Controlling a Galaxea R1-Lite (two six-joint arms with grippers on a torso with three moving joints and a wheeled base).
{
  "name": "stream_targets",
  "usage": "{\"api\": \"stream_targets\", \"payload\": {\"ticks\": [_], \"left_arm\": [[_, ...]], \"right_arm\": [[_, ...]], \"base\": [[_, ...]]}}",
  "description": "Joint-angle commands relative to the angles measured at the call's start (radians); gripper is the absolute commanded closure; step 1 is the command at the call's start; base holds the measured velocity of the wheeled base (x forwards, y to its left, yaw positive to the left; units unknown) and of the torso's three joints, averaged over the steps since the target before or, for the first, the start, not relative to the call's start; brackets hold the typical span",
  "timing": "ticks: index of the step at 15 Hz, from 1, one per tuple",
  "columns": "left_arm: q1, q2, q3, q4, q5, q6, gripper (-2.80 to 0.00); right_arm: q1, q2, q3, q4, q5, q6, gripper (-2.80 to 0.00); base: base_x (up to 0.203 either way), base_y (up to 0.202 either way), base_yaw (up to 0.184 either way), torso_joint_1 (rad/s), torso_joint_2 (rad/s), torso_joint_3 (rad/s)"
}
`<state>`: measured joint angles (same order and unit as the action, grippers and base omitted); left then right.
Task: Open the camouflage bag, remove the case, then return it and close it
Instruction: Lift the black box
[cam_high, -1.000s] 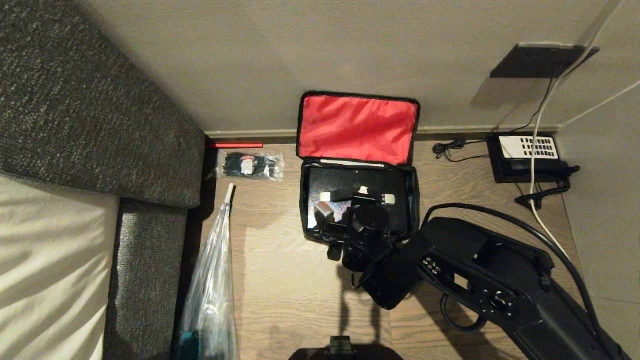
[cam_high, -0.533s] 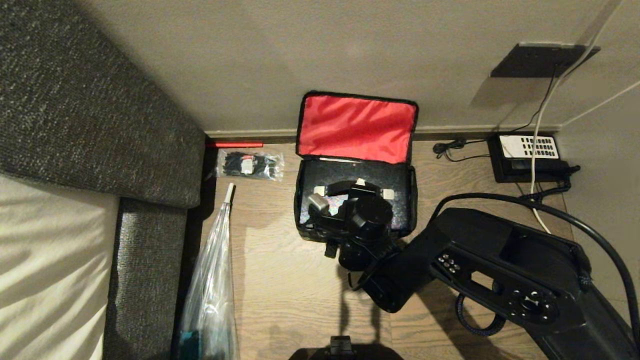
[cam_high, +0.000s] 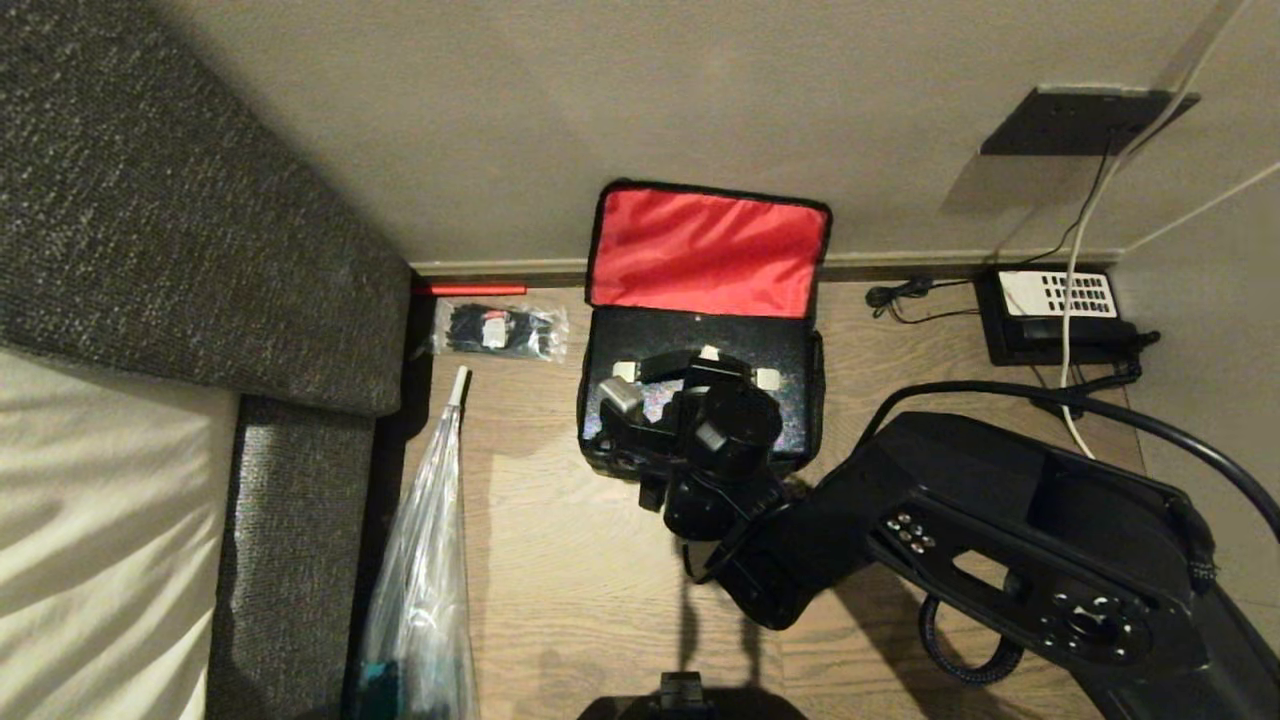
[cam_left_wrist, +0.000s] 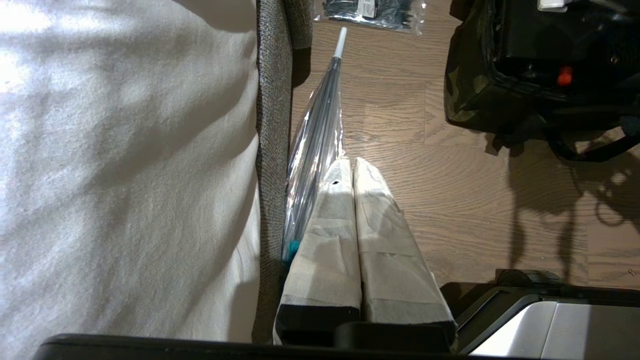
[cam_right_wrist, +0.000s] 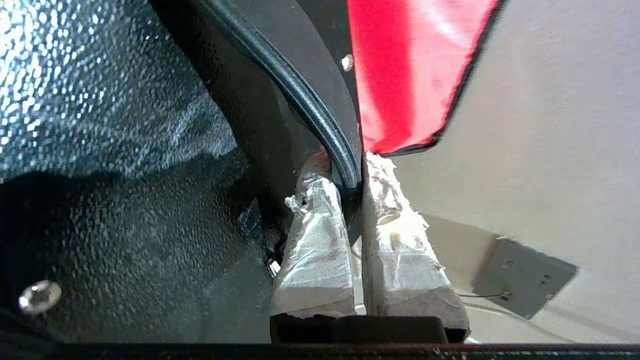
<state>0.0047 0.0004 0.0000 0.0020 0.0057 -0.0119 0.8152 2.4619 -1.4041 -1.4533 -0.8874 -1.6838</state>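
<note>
The camouflage bag (cam_high: 705, 250) stands open on the wooden floor by the wall, its red-lined lid leaning back. The left wrist view shows its camouflage side (cam_left_wrist: 462, 85). The black speckled case (cam_high: 770, 345) hangs level above the bag's opening and hides the inside. My right gripper (cam_high: 700, 368) comes down on it from above. In the right wrist view that gripper (cam_right_wrist: 345, 165) is shut on the case's black handle (cam_right_wrist: 305, 105), beside the speckled case face (cam_right_wrist: 100, 100). My left gripper (cam_left_wrist: 352, 165) is shut and empty, high above the floor.
A grey sofa (cam_high: 150, 250) fills the left side. A clear folded umbrella (cam_high: 420, 560) lies along it, and a packet of black zip ties (cam_high: 500, 330) lies behind that. A black telephone (cam_high: 1060, 315) with cables sits at the right by the wall.
My right arm has lifted the case by its handle out of the bag. The case now sits higher and slightly further left. The left arm has not moved.
</note>
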Motion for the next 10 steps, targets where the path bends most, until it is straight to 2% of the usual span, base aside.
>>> {"api": "stream_targets", "payload": {"ticks": [1,10], "left_arm": [[0.001,-0.002,0.003,0.001,0.0,0.0,0.0],[0.0,-0.002,0.003,0.001,0.0,0.0,0.0]], "right_arm": [[0.004,-0.037,-0.012,-0.007,-0.004,-0.011,0.0],[0.026,-0.107,-0.018,0.018,-0.015,-0.028,0.0]], "base": [[0.0,0.0,0.0,0.0,0.0,0.0],[0.0,0.0,0.0,0.0,0.0,0.0]]}}
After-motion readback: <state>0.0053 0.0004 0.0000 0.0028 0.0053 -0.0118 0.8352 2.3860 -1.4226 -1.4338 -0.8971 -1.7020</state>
